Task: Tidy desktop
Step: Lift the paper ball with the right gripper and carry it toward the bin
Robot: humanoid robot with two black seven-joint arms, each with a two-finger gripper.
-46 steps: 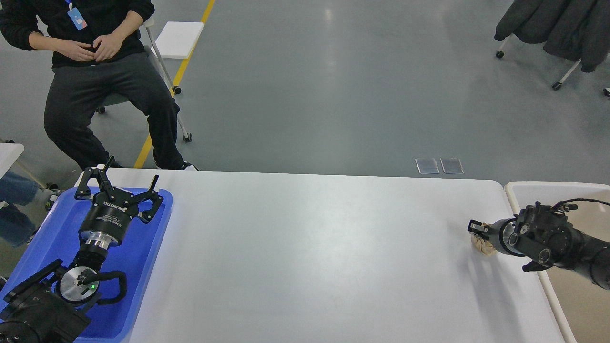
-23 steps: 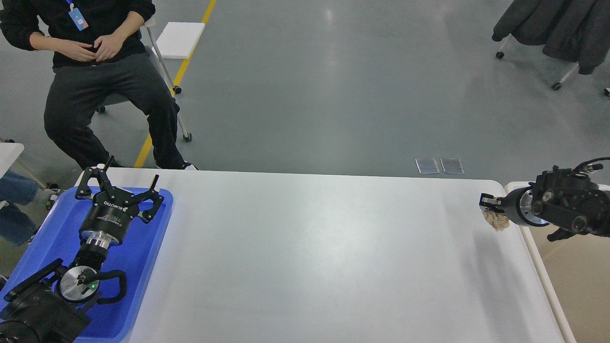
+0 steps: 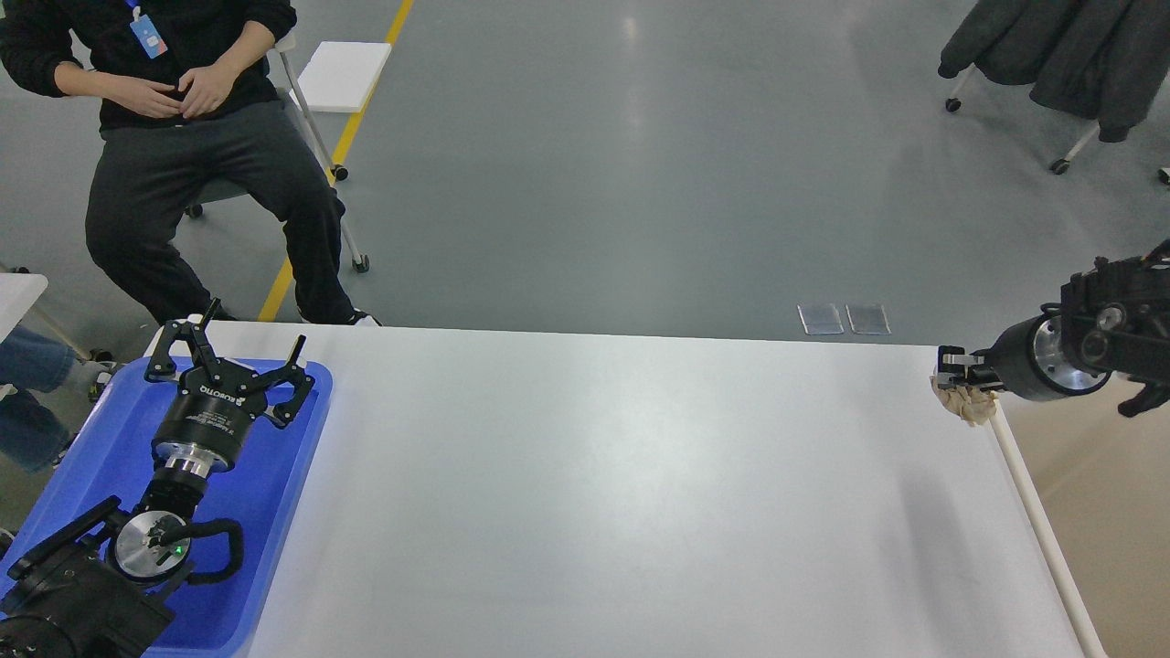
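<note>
My right pincer [image 3: 951, 364] clamped on crumpled paper wad [image 3: 967, 403] | over counter [image 3: 594, 475] far-right corner | left pincer [image 3: 230, 352] spread above blue tray [image 3: 101, 448]

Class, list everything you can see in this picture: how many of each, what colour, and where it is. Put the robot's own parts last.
Desktop: one, white, fills the foreground.
Tray: one, blue, left end of the desktop.
Bin: one, cream, right of the desktop.
Crumpled paper: one, tan, by the far right corner, gripped.
Seated person: one, dressed in black, far left.
Foam slab: one, white, beside the seated person.
Floor plates: two, grey, beyond the desktop.
Coats: dark, far right.
Left hand: black, open above the tray.
Right hand: black, shut on the paper.
</note>
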